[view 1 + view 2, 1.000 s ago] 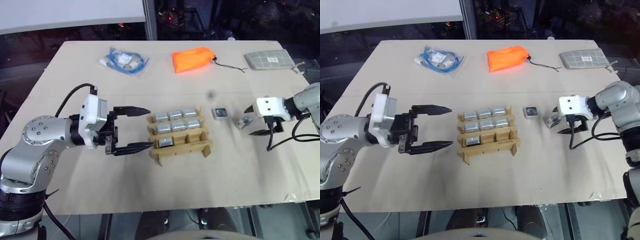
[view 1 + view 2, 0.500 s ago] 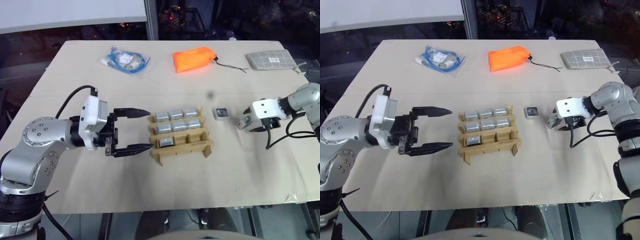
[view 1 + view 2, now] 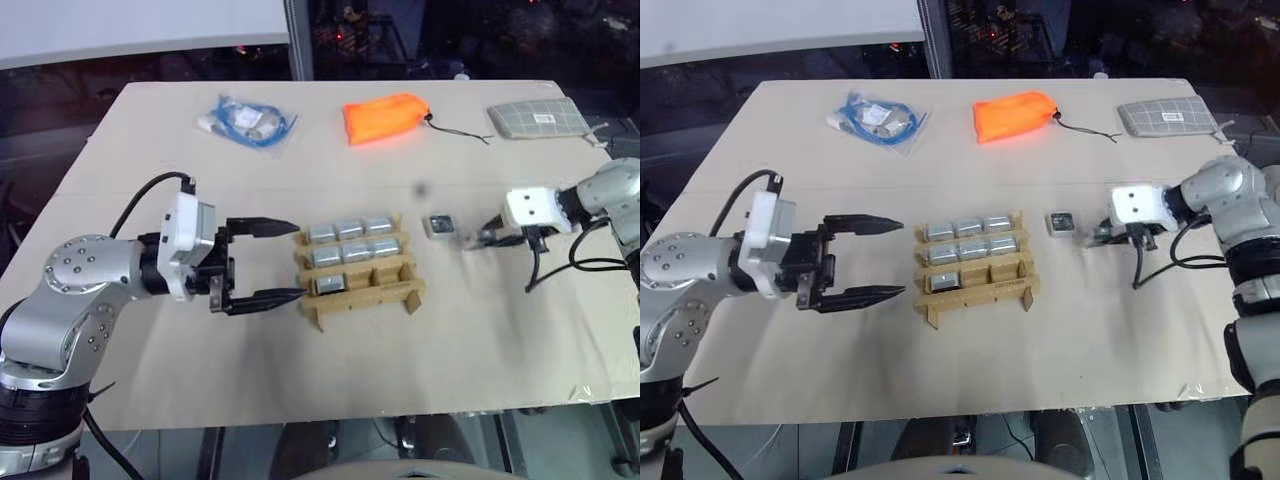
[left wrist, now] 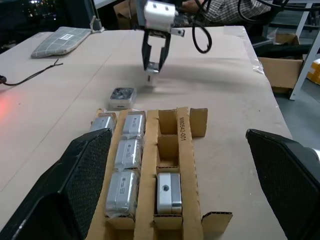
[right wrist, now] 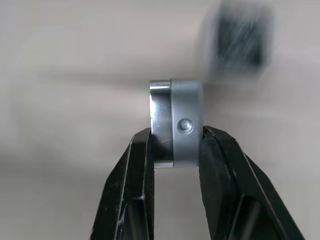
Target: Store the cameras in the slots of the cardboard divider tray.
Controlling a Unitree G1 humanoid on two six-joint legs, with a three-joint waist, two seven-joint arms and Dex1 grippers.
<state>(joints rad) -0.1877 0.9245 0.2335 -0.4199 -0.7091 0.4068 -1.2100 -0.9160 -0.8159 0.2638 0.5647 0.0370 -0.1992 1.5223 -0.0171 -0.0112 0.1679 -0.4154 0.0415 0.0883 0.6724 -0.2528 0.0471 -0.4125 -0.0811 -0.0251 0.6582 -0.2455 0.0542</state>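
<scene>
Cameras: seven in the tray [image 3: 362,290], one pinched, one loose.

Right gripper [image 5: 175,145] is clamped on a camera [image 5: 176,122], off the table [image 3: 300,380], at the tray's 3 o'clock; the loose camera [image 3: 440,226] lies between them. Left gripper [image 3: 262,260] hangs wide open and empty at the tray's 9 o'clock. Two near-row slots look free, so carry the block level, line it up over one, and lower it straight between the dividers before letting go.

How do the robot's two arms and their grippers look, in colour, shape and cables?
Both arms are rounded silver-grey metal segments with round joint caps. Each wrist carries a white boxy block. The left gripper and right gripper each have two black tapering fingers. A black cable loops from each wrist.
</scene>
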